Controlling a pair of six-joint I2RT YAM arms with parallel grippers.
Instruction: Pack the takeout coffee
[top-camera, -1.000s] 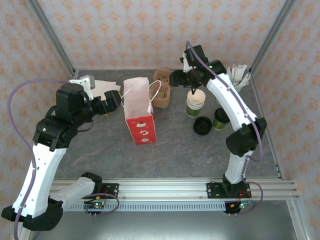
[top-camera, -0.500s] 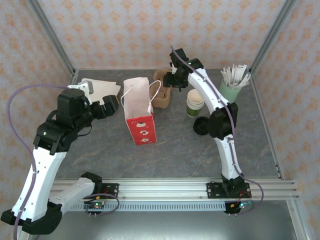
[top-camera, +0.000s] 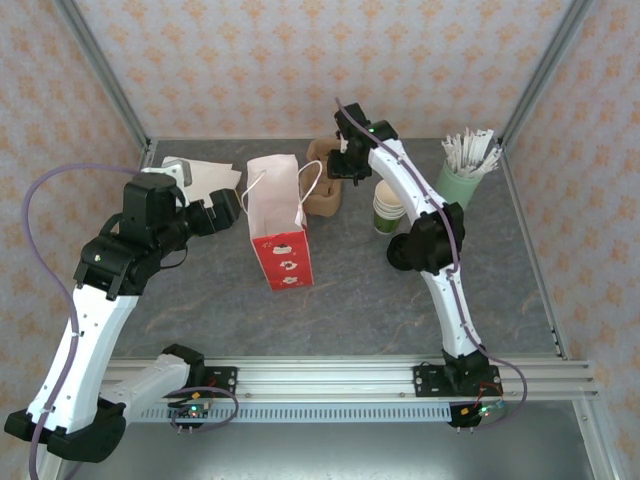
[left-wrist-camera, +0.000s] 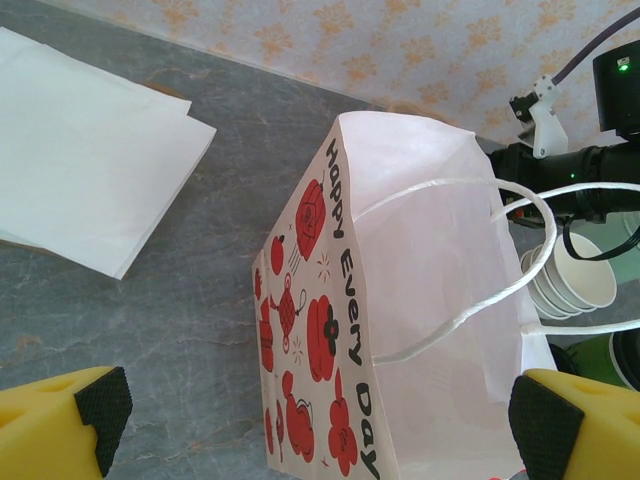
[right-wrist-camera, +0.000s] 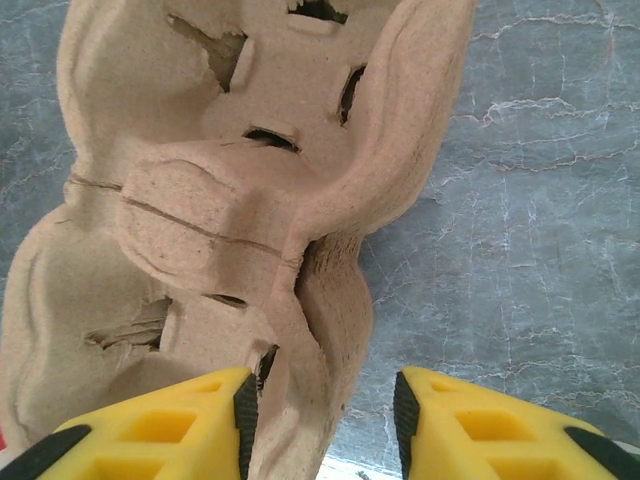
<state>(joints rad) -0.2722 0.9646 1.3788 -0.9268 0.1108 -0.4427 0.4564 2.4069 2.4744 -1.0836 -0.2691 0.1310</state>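
Grey table (top-camera: 340, 300), green cups (top-camera: 388, 210) near right hand (right-wrist-camera: 322, 405), not touching

Robot lab test booth, wallpapered panels (top-camera: 300, 60), aluminium frame posts (top-camera: 105, 75), grey marbled tabletop (top-camera: 350, 300)

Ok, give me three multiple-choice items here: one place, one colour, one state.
1. The brown pulp cup carrier sits: A under the right gripper; B inside the white paper bag; C under the left gripper.
2. The pictures printed on the bag are: A blue; B red; C green.
3. The left gripper is: A shut on the bag's handle; B open wide; C shut on the carrier.
Key: 1 A, pulp lies between its yellow fingers; 2 B, red lanterns and flowers; 3 B, its fingertips stand far apart.
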